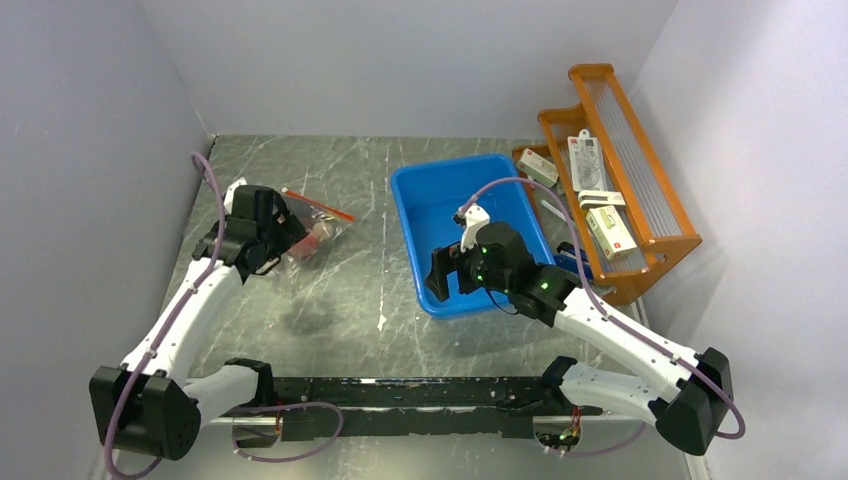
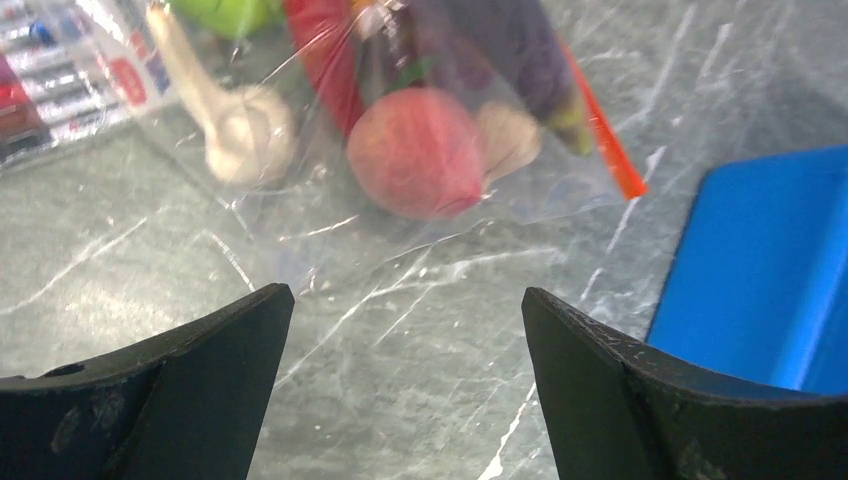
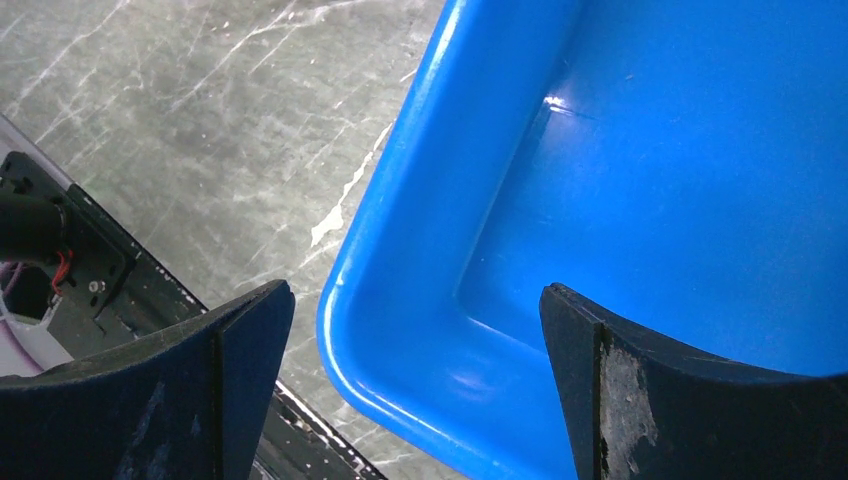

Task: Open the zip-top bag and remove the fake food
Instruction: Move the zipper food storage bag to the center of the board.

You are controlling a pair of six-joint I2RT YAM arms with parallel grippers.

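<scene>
Left gripper: jaws are spread wide and nothing is held. Both black fingers are seen clear of the clear crinkly zip-top bag with the red-orange zip strip; the bag's nearest edge lies just beyond the fingertips, no contact visible.

The bag is laid flat on the grey marbled table, left of the blue plastic bin and apart from it. The strip runs along the bag edge on the bin side. Whether the zip is sealed cannot be told.

The fake food is all seen inside the bag: pink-red peach nearest the gripper, beige bulb with long stem, purple eggplant, green ball at the frame edge. A blurred printed pack is seen beside the bag.

Right gripper: jaws also spread wide, nothing held. It is placed over the bin's near-left corner, with both fingers inside the rim above the bin's floor. There is no contact with the rim.

An orange wooden rack with small boxes is set right of the bin.
</scene>
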